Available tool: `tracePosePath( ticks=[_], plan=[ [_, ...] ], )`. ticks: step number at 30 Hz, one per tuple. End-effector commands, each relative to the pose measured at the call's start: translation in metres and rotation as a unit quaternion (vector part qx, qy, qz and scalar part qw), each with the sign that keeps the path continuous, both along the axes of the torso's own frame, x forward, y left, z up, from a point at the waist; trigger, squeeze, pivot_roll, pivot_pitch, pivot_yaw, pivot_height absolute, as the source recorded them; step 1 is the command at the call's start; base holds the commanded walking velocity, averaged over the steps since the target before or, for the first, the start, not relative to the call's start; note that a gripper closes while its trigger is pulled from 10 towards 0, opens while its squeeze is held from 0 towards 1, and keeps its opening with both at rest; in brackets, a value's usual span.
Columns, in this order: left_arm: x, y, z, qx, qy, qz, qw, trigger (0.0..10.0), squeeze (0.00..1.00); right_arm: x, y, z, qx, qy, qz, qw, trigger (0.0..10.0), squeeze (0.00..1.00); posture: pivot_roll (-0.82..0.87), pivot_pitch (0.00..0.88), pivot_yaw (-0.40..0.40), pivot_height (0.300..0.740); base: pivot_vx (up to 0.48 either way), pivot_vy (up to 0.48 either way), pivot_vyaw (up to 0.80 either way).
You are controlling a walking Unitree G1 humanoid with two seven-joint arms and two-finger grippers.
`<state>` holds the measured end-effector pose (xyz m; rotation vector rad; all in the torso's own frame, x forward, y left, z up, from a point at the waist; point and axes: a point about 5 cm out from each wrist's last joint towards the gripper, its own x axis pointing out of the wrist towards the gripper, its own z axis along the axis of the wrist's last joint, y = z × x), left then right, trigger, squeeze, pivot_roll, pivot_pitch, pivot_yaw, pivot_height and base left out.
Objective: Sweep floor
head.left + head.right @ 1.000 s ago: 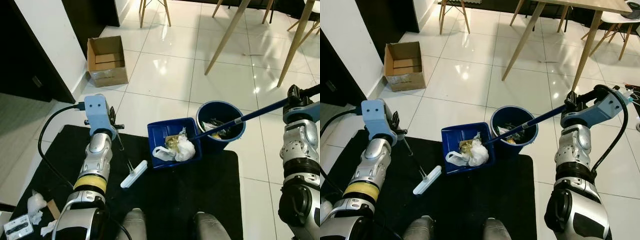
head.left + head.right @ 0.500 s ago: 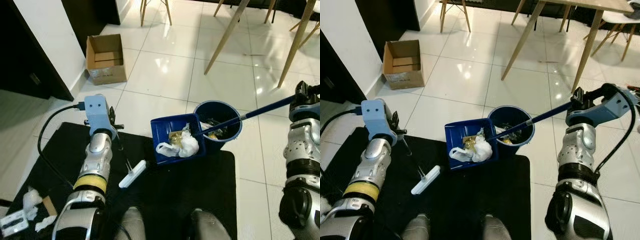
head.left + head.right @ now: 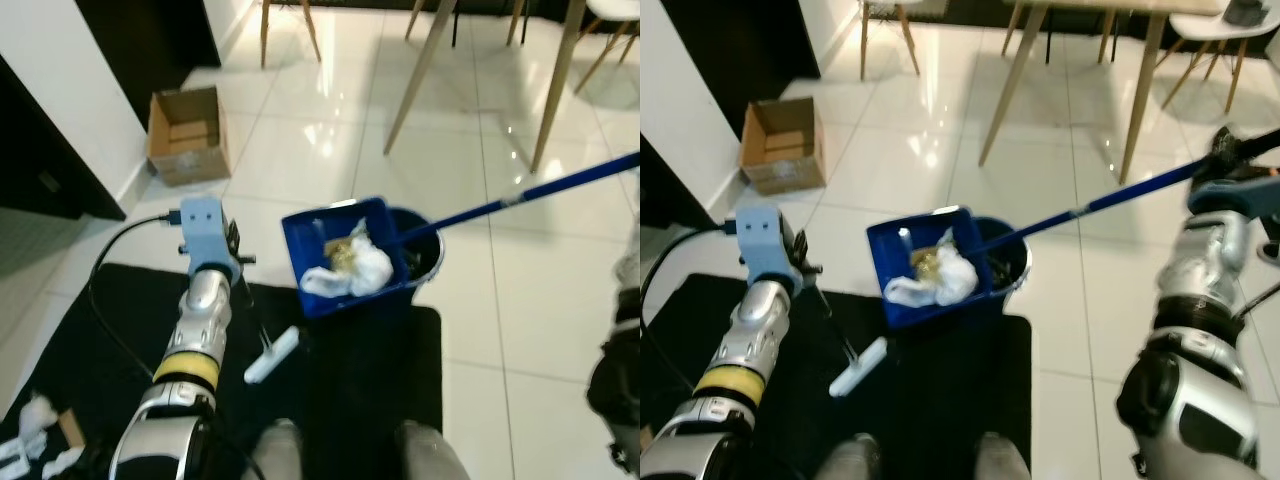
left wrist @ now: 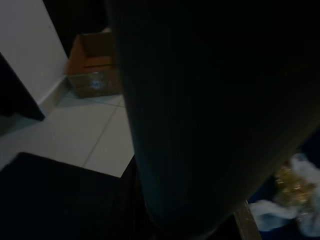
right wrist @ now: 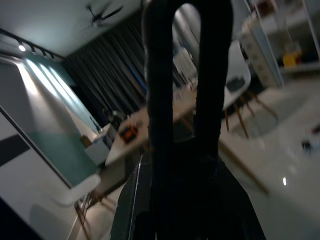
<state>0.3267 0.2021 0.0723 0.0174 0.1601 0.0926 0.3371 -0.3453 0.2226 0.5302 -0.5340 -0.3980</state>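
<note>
- Blue dustpan (image 3: 345, 262) raised and tilted, its right edge over the dark blue bin (image 3: 424, 250) standing on the white tiled floor (image 3: 520, 300) just beyond the far right corner of the black mat (image 3: 340, 370)
- White crumpled bag and yellowish scraps (image 3: 352, 268) lying inside the pan, toward its near side
- Long blue handle (image 3: 1110, 200) running from the pan up and to the right to the right gripper (image 3: 1232, 150), at the far right of the scene
- Right fingers (image 5: 210, 75) seen close and dark in the wrist view, two prongs joined at the top like a loop; whether clamped on the handle, cannot tell from these pictures
- Left gripper (image 3: 232, 255) reaching forward over the mat's far left part, past the light blue wrist block (image 3: 205, 235); thin rod going from it down to the white brush head (image 3: 272, 354), which rests on the mat
- Fingers of the left gripper too small and dark to read; apart or clamped, cannot tell
- Left wrist view mostly dark, with the cardboard box and a bit of the white bag visible at the edges
- Open cardboard box (image 3: 184, 150) on the tiles to the far left, beside the white wall (image 3: 70, 70)
- Wooden table legs (image 3: 418, 70) and chair legs across the far side of the room
- White scraps (image 3: 35, 425) on the near left, on the mat
</note>
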Motion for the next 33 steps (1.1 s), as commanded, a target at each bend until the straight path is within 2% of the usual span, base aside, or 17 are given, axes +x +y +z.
tracePosePath(
  ticks=[1,4,7,11,16,23,33],
  plan=[
    [0.000,0.003,0.003,0.009,-0.009,0.003,1.000,10.0,0.00,-0.002,-0.004,0.006,0.011,-0.017,-0.009,1.000,10.0,0.00,0.01,0.022,-0.002,0.740,0.000,-0.480,0.00],
    [-0.001,0.004,0.002,0.012,-0.007,0.010,1.000,10.0,0.00,-0.007,-0.013,0.008,0.006,-0.017,-0.024,1.000,10.0,0.00,0.01,0.022,-0.002,0.740,0.000,-0.480,0.00],
    [-0.002,0.006,-0.001,0.005,0.001,0.027,1.000,10.0,0.00,-0.013,-0.021,0.008,0.006,-0.019,-0.037,0.999,10.0,0.00,0.01,0.027,0.000,0.740,0.000,0.000,0.00],
    [-0.002,0.005,-0.001,0.005,0.001,0.025,1.000,10.0,0.00,-0.015,-0.025,0.009,0.005,-0.020,-0.042,0.999,10.0,0.00,0.01,0.027,0.000,0.740,0.000,0.000,0.00],
    [0.000,0.002,-0.001,-0.010,0.004,0.013,1.000,10.0,0.00,-0.016,-0.034,0.024,-0.003,-0.029,-0.052,0.998,10.0,0.00,0.00,0.032,0.000,0.740,0.000,0.000,0.00],
    [0.000,0.001,0.000,-0.003,0.002,0.009,1.000,10.0,0.00,-0.013,-0.035,0.032,-0.005,-0.037,-0.050,0.998,10.0,0.00,0.00,0.030,-0.007,0.740,0.000,0.000,0.00],
    [0.000,-0.001,0.000,-0.004,0.000,0.001,1.000,10.0,0.00,-0.012,-0.033,0.028,-0.001,-0.037,-0.046,0.998,10.0,0.00,0.00,0.029,-0.006,0.740,0.000,0.000,0.00]
  ],
)
